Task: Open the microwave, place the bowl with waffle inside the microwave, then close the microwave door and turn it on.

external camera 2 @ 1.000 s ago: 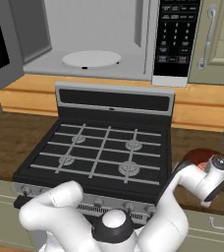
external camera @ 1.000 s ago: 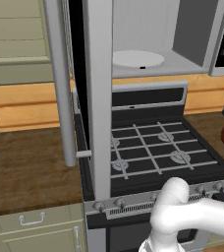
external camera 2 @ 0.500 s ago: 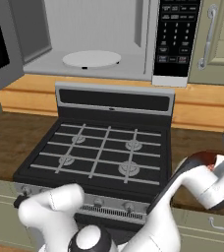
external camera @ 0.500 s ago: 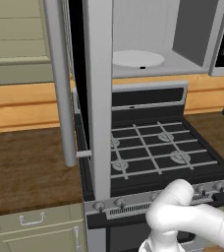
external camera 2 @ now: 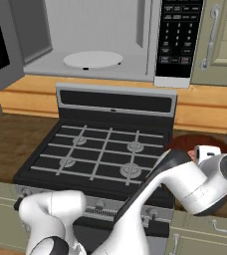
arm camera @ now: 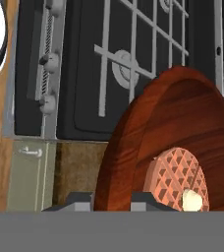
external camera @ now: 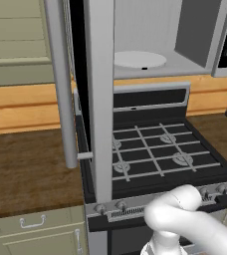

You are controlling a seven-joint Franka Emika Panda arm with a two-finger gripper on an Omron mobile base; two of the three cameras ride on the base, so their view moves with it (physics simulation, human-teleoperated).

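1. Up close in the hand view, the bowl (arm camera: 182,142) is a shallow, round, glossy reddish-brown dish with a wood-like sheen, its rim passing between the two dark fingertips (arm camera: 79,199).
2. Inside it lies a waffle (arm camera: 175,177), pinkish-brown with a square grid, topped by a pale yellow pat, probably butter.
3. The gripper (arm camera: 111,201) has its jaws narrowed on the bowl's rim, one finger on each side of the edge.
4. From the right base view, the bowl (external camera 2: 190,143) is held above the brown wooden counter (external camera 2: 16,137) just right of the black stove (external camera 2: 100,154), largely covered by the white arm's wrist.
5. The microwave (external camera 2: 100,35) above the stove stands open, its grey cavity showing the white round turntable (external camera 2: 92,59) and the black button panel (external camera 2: 179,32) at its right.
6. The microwave door (external camera: 98,94) is swung out to the left, seen edge-on, with its long silver bar handle (external camera: 60,82) facing the room.
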